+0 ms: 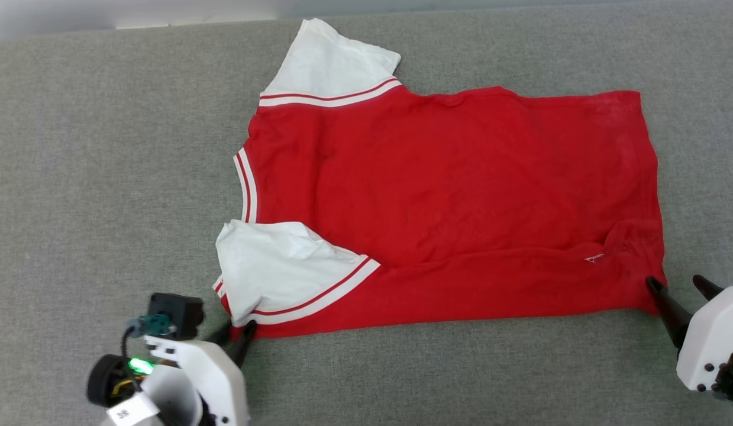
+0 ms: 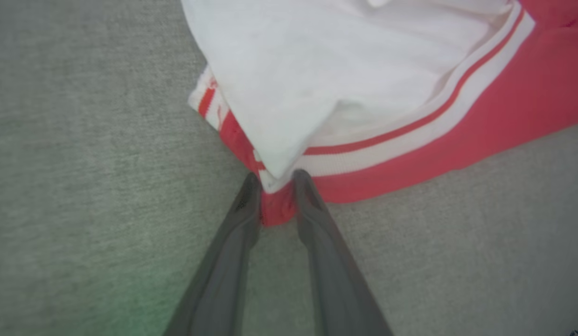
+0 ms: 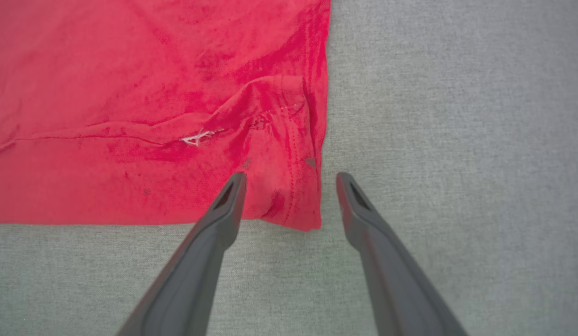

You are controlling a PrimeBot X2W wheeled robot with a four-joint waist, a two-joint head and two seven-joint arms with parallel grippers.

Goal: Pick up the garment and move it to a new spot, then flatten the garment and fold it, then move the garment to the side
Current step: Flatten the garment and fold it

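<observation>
The garment (image 1: 449, 195) lies spread flat on the grey cloth surface, plain red side up, neck to the left and hem to the right. One white sleeve points away from me, and the near white sleeve (image 2: 316, 70) is folded over the body. My left gripper (image 1: 239, 328) is at the near left corner under that sleeve. In the left wrist view the left gripper (image 2: 275, 179) has its fingers drawn in on a bunched bit of red fabric. My right gripper (image 1: 674, 281) stands open at the near hem corner. In its wrist view the right gripper (image 3: 291, 175) straddles that corner of the garment (image 3: 130, 93).
The grey cloth surface (image 1: 76, 177) shows on every side of the shirt. A pale strip (image 1: 106, 18) runs along its far edge at the upper left.
</observation>
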